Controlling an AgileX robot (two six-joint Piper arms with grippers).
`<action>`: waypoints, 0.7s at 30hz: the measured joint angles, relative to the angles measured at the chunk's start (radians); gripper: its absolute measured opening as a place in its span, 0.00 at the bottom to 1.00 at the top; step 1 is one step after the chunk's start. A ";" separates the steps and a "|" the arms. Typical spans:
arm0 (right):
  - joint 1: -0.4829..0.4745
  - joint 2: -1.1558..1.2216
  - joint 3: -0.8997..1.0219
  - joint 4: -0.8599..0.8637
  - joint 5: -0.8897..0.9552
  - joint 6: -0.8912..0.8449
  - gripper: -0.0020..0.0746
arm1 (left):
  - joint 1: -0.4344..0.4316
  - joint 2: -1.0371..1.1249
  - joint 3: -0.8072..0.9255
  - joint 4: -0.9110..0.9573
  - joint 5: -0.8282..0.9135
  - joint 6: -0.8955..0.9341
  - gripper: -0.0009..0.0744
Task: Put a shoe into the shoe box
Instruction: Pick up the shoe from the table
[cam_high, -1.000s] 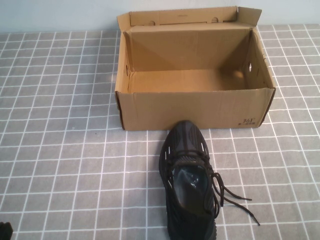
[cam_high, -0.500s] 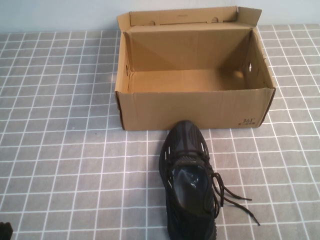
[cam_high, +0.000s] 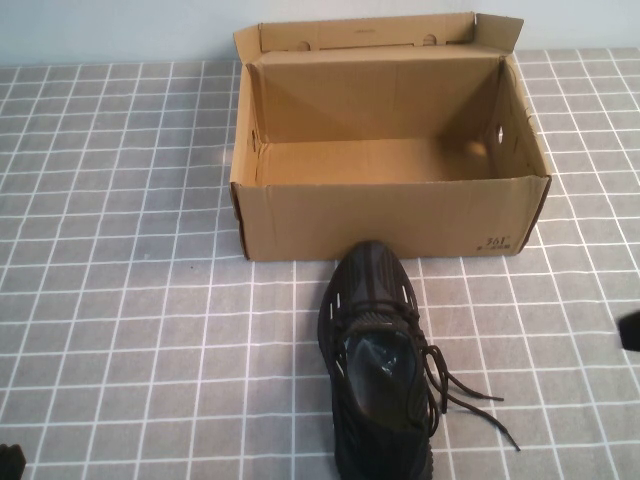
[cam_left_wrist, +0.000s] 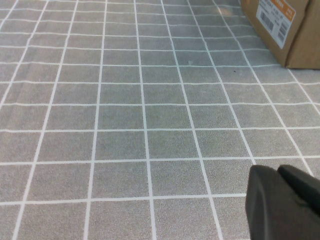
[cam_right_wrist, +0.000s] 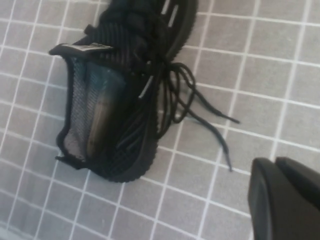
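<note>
The shoe box (cam_high: 390, 205) sits on the counter (cam_high: 120, 200), which is covered in gray squares with white lines. The box is brown cardboard and its lid flap stands up at the back, so the top is open and the inside is bare. A small dark print sits at the front corner of the box, on the robot's right. The shoe (cam_high: 378, 360) lies on the counter just in front of the box, not in it. Its toe points at the front wall of the box and looks almost touching it. The shoe is black with small white dashes on its sides, and its loose laces (cam_high: 470, 400) trail out on the counter to the robot's right. The left gripper (cam_left_wrist: 285, 202) is low over the bare counter, well away from the box to the robot's left, and its fingers are pressed together and hold nothing. The right gripper (cam_right_wrist: 285, 200) is near the shoe, on the side of the loose laces, not touching it. Its fingers are pressed together too and hold nothing.
</note>
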 joint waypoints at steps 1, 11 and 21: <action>0.022 0.027 -0.020 -0.004 0.002 -0.004 0.01 | 0.000 0.000 0.000 0.000 0.000 0.000 0.01; 0.449 0.280 -0.209 -0.113 -0.001 0.016 0.01 | 0.000 0.000 0.000 0.000 0.000 0.000 0.01; 0.688 0.463 -0.344 -0.305 -0.056 -0.224 0.04 | 0.000 0.000 0.000 0.000 0.000 0.000 0.01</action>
